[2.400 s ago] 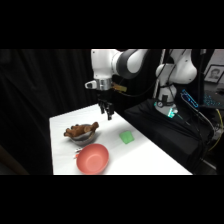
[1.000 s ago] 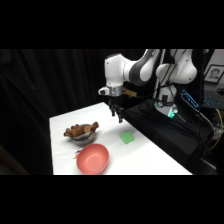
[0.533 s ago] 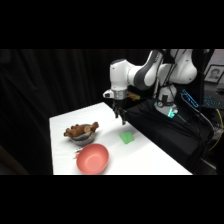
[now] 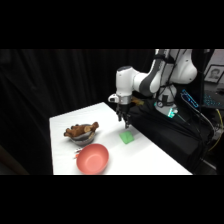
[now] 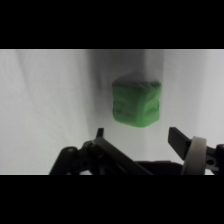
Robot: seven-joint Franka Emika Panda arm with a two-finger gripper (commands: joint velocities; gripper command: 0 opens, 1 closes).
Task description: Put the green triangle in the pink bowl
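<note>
While the gripper (image 4: pixel 125 120) hangs above the right part of the table (image 4: pixel 155 162), the green triangle (image 4: pixel 127 137) lies on the white surface just below it and slightly nearer to the camera, apart from the fingertips. From the wrist view the relation is plainer: the triangle (image 5: pixel 136 103) sits beyond the two dark fingers (image 5: pixel 178 139), a little right of the midline between them, and the jaws stand spread, wider than the triangle and holding nothing. One finger shows near the triangle's left lower corner, the other at its right; neither touches it.

The triangle looks almost square from above, with no clear long axis, so its sides seem to run roughly in line with the fingers' opening. By this judgement the coming move is a short advance and descent that brings the jaws down on either side of the triangle, with a slight shift toward the side on which it is offset.

The pink bowl (image 4: pixel 93 158) stands at the near left of the table, well apart from the triangle, with nothing visible in it. Behind it, farther left, a metal bowl (image 4: pixel 82 136) holds brown stuff. After a grasp the carry would run leftward and toward the near edge, passing in front of the metal bowl rather than over it.
</note>
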